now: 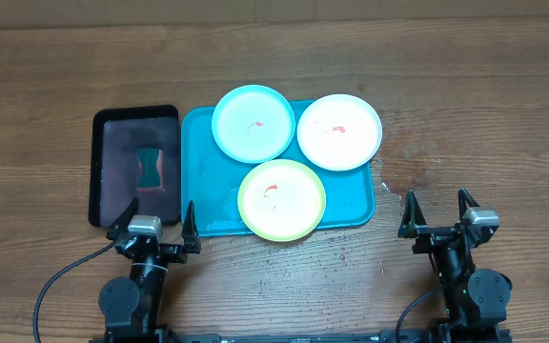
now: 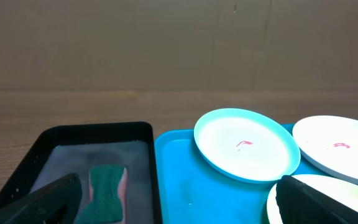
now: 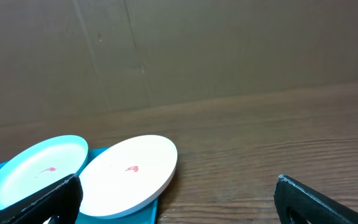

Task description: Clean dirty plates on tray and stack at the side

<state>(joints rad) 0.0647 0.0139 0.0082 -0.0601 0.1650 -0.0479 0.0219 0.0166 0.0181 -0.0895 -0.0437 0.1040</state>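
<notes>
On the blue tray (image 1: pixel 198 176) lie three things to clean. The light blue plate (image 1: pixel 253 124) sits at the tray's far edge, the white plate (image 1: pixel 339 131) at its far right corner, and the yellow-green plate (image 1: pixel 281 200) at its near edge. Each one has a little red smear in the middle, and none is cleaned or stacked yet.

The left claw (image 1: pixel 157 217) waits just off the tray's near left corner. The right claw (image 1: pixel 437 214) waits off the tray's near right corner. Both are spread wide and hold nothing.

We think all three are light, stiff and smooth, so they may slip. The thin rim looks like the best place to pinch, most of all where the white plate and the yellow-green plate stick out over the tray's edge.

A black tray (image 1: pixel 93 162) sits just beside the blue tray's left side, with a green sponge (image 1: pixel 148 167) in it. We cannot tell if there is water in there. In the left wrist view the claw's own dark finger (image 2: pixel 328 202) hides most of the yellow-green plate.
</notes>
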